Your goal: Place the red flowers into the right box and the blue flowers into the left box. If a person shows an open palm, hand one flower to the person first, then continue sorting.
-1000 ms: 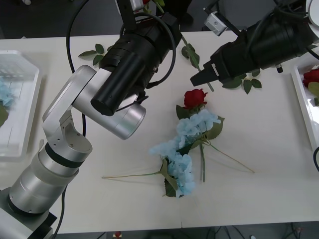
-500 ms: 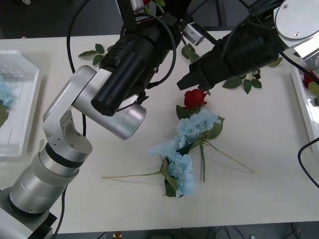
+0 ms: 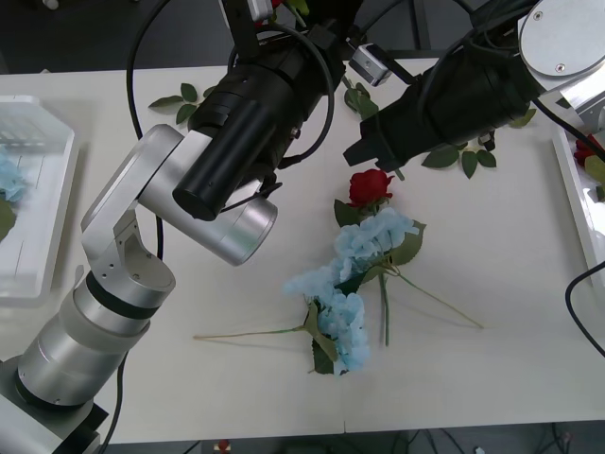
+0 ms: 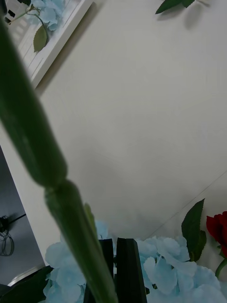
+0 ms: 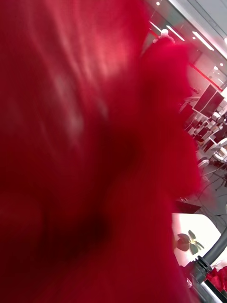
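My left gripper (image 3: 272, 21) is raised at the far edge of the table, opening to let go of a red flower (image 5: 94, 142) up close to its camera. That flower's green stem (image 4: 33, 142) hangs down past my right arm. My right gripper (image 3: 360, 154) hovers just beyond another red flower (image 3: 369, 185) on the table, its black fingers (image 4: 126, 265) pressed shut on the raised flower's stem. Two blue flowers (image 3: 378, 236) (image 3: 340, 317) lie tangled with this rose. The left box (image 3: 38, 274) holds blue flowers (image 3: 8, 180). In the right box (image 3: 572, 189) a red flower (image 3: 591, 147) shows.
Loose green leaves lie at the far left (image 3: 180, 99) and under my right arm (image 3: 463, 156). My left arm's silver elbow (image 3: 189, 208) stands high over the table's left middle. Long thin stems (image 3: 250, 332) trail toward the front edge.
My right arm shifted a little left, and its open gripper closed just beyond the rose. The left arm stayed still.
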